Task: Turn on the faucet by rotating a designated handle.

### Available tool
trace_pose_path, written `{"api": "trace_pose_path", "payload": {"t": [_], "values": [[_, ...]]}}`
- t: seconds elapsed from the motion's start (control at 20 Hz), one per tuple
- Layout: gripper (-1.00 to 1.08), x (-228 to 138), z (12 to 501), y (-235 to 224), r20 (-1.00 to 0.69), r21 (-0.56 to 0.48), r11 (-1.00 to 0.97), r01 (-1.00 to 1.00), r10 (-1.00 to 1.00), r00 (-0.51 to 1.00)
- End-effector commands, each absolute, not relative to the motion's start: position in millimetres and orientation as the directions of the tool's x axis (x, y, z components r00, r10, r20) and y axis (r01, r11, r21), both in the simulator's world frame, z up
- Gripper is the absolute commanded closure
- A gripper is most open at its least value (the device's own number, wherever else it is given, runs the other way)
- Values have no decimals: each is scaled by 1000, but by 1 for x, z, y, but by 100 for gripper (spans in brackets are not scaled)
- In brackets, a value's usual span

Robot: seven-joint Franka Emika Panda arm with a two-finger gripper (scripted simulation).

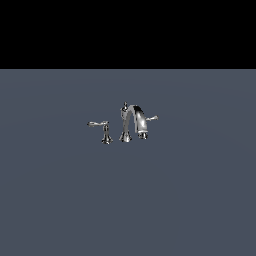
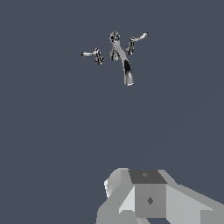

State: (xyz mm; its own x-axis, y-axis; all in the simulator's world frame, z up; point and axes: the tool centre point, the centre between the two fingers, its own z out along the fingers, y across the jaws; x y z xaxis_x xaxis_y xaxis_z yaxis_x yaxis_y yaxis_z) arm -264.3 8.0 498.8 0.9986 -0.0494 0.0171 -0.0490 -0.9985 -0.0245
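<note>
The small chrome faucet stands on the flat grey floor at the middle of the exterior view. Its arched spout curves over toward the exterior view's right. The handle is the long slim lever on its own flared post, at the exterior view's left of the spout. In the wrist view the handle and spout lie far from the hand. Only my gripper's grey body shows there. Its fingers are hidden. The gripper does not show in the exterior view.
A second, shorter chrome lever sticks out at the exterior view's right of the spout, and it also shows in the wrist view. Plain grey floor surrounds the faucet.
</note>
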Motion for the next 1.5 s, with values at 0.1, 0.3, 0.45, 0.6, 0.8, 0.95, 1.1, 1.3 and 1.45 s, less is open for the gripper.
{"api": "trace_pose_path", "payload": {"t": [0.1, 0.3, 0.45, 0.6, 0.8, 0.95, 1.1, 1.3, 1.45], "values": [[108, -264, 498, 9, 17, -24, -998, -51, -51, 999], [108, -262, 493, 13, 17, -24, -997, -67, -67, 998], [108, -258, 486, 18, 16, -24, -996, -89, -90, 996], [108, -253, 477, 26, 15, -24, -992, -121, -121, 992], [108, -243, 459, 40, 14, -24, -984, -177, -177, 984], [108, -233, 443, 53, 12, -24, -973, -229, -229, 973], [108, -221, 425, 66, 11, -24, -958, -286, -287, 958], [108, -203, 399, 84, 8, -24, -932, -363, -363, 932], [108, -189, 381, 96, 6, -24, -908, -418, -418, 908]]}}
